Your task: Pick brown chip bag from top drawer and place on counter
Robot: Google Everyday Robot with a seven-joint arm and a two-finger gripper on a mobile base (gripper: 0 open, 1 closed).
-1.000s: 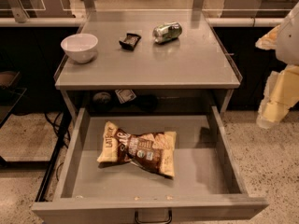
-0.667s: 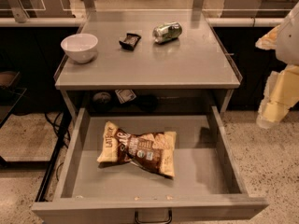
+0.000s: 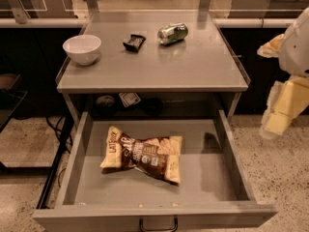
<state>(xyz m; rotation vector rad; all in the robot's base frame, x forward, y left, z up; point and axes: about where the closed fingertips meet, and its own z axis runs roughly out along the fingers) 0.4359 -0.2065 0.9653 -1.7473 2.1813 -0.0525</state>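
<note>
Gripper (image 3: 279, 114) is at the far right edge of my view, off the side of the unit, level with the gap between counter (image 3: 193, 64) and top drawer (image 3: 212, 180), touching nothing. It's spread open. It's carrying nothing that I can see.

Drawer is pulled fully out, with the dark handle (image 3: 158, 224) at bottom centre. Brown chip bag (image 3: 143, 152) lies flat on the drawer floor, left of centre, crinkled, long axis roughly left-right and the "LATE JULY" end to the left. It's clear of all four drawer walls and well apart from the gripper.

On the counter I see a white bowl (image 3: 82, 49) at the left, a small dark packet (image 3: 133, 41) mid-back, and a green can (image 3: 173, 33) on its side just right of the packet.
</note>
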